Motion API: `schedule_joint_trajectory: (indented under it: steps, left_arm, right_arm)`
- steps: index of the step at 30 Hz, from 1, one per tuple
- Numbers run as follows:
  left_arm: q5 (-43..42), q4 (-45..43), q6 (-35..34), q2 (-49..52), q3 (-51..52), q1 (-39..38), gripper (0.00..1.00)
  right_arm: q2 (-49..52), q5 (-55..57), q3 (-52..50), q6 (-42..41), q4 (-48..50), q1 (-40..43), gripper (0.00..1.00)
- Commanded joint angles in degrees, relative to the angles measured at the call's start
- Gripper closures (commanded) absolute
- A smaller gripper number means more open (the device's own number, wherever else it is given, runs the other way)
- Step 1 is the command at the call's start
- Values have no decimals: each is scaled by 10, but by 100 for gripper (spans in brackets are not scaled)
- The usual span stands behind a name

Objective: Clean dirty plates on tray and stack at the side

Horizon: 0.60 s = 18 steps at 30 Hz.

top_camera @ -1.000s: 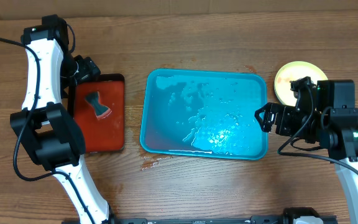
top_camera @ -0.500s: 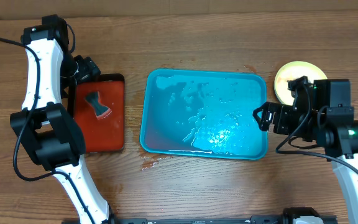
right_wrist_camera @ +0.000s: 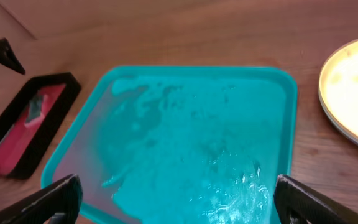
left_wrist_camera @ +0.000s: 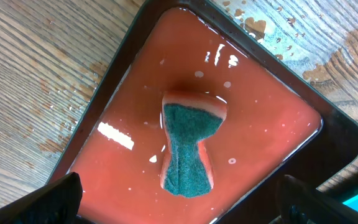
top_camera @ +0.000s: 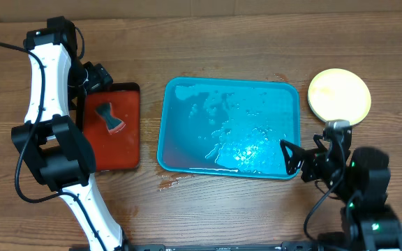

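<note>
The turquoise tray [top_camera: 187,94] lies mid-table, wet and with no plates in it; it also fills the right wrist view [right_wrist_camera: 278,78]. A stack of yellow-green plates [top_camera: 338,95] with a pale centre rests on the table right of the tray, also at the right edge of the right wrist view [right_wrist_camera: 353,93]; the blue plate is not seen. My right gripper [top_camera: 291,157] is open and empty over the tray's near right corner. My left gripper [left_wrist_camera: 179,199] is open and empty above the red tray [top_camera: 128,150], just over a green-and-pink sponge [left_wrist_camera: 190,144].
The red tray with black rim [left_wrist_camera: 123,68] holds water and the sponge [top_camera: 109,116] at the left of the table. Water drops and a reddish smear [top_camera: 169,183] lie on the wood by the turquoise tray's near left corner. A cardboard wall lines the far edge.
My right arm has pulled back toward the near edge, away from the plate stack, which now shows whole. The left arm has not moved.
</note>
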<state>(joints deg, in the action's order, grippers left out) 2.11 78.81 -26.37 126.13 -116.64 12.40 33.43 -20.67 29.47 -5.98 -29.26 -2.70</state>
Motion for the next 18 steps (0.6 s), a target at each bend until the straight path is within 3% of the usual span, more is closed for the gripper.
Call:
schedule_joint_trajectory:
  steps: [1, 7, 18]
  left_arm:
    - [-2, 0, 9, -5, -7, -2, 0]
    - [-2, 0, 9, -5, -7, -2, 0]
    - [-2, 0, 9, -5, -7, -2, 0]
  right_arm:
    - [-68, -7, -66, 3, 63, -3, 0]
    - [-179, 1, -159, 4, 173, -3, 0]
    - [-289, 27, -281, 3, 304, -3, 0]
